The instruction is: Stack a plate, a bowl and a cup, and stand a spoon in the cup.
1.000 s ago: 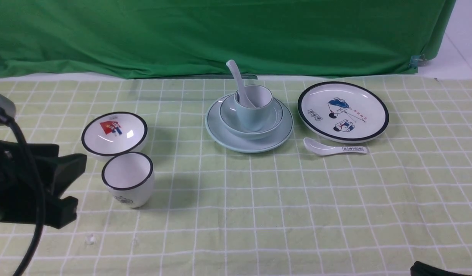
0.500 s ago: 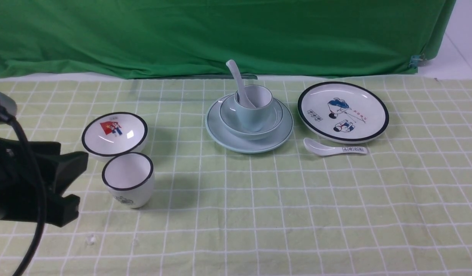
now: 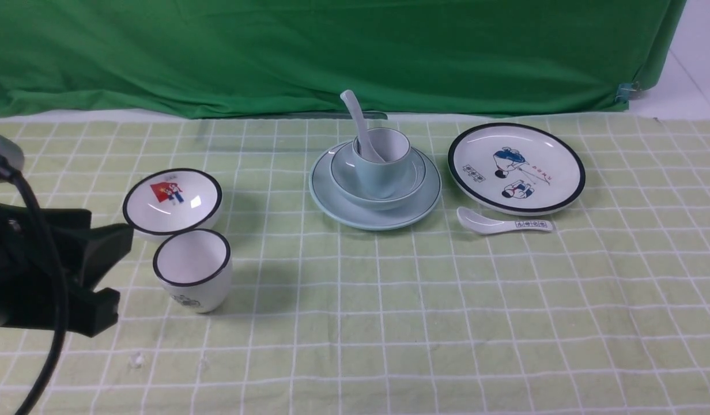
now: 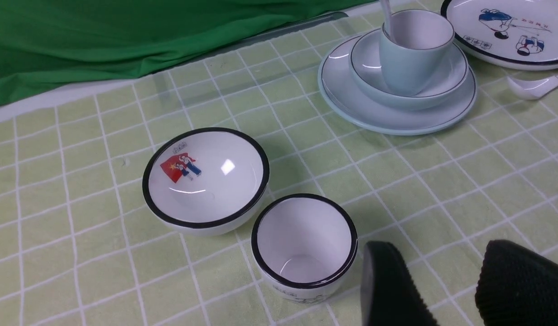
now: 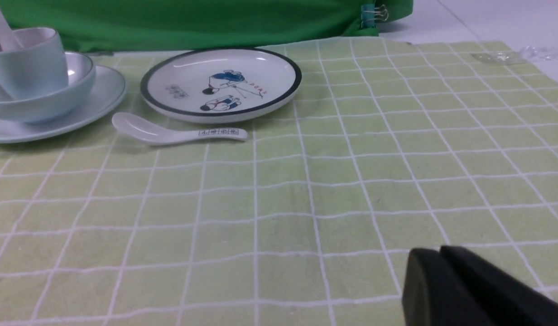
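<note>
- stack looks finished: pale blue-green plate (image 3: 332,202), bowl (image 3: 344,173) on it, cup (image 3: 384,167) in the bowl, plain spoon (image 3: 358,124) leaning in the cup.
- left gripper (image 4: 455,285): jaws apart, empty, near the black-rimmed cup (image 3: 192,270).
- right gripper (image 5: 442,271): fingers together, empty; gone from the front view's bottom corner since earlier.

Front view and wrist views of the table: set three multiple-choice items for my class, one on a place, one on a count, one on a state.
1. Where does the marked spoon lie?
A in the white cup
B on the cloth by the picture plate
C in the picture bowl

2. How many spoons show?
A one
B two
C three

3. How does the left gripper stand?
A open, empty
B shut on the cup
C holding a spoon

Answers: 1 B, it rests flat just before that plate. 2 B, that one plus the plain spoon in the blue-green cup. 3 A, bare cloth shows in its gap.
</note>
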Controlling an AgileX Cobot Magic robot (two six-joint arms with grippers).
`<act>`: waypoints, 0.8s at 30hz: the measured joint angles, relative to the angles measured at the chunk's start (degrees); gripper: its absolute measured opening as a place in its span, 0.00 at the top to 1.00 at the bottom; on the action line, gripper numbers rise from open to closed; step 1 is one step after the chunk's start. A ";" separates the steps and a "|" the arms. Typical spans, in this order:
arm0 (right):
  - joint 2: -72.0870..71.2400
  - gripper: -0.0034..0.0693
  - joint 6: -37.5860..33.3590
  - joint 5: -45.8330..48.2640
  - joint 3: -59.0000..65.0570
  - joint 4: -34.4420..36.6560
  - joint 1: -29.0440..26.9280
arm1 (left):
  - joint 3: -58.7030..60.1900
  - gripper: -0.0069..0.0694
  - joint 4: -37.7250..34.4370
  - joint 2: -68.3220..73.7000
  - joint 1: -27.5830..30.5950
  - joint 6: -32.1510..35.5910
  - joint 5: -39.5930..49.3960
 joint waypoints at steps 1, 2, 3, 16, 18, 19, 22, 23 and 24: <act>0.00 0.86 0.00 0.00 0.00 0.00 0.00 | 0.00 0.59 0.00 0.00 0.00 0.00 0.00; 0.00 0.86 0.00 0.00 0.00 0.04 0.00 | 0.00 0.59 0.00 0.00 0.00 0.00 0.00; 0.07 0.86 0.00 0.00 0.00 0.05 0.00 | 0.00 0.59 0.00 0.00 0.00 0.00 0.00; 0.00 0.80 0.00 0.05 0.00 0.05 0.00 | 2.00 0.59 0.23 -0.42 0.00 0.00 -3.24; -0.03 0.79 0.00 0.05 0.00 0.05 0.00 | 5.21 0.59 0.35 -1.47 0.00 0.00 -8.86; -0.03 0.78 0.00 0.05 0.00 0.05 0.00 | 8.05 0.59 0.41 -2.43 0.00 0.00 -13.21; -0.03 0.77 0.00 0.05 0.00 0.05 0.00 | 16.80 0.59 2.19 -5.83 0.60 1.10 -24.18; -0.03 0.77 0.00 0.05 0.00 0.05 0.00 | 18.87 0.59 2.61 -7.34 1.24 1.26 -27.41; -0.03 0.77 0.00 0.05 0.00 0.05 0.00 | 22.31 0.59 2.54 -8.96 2.05 1.52 -30.54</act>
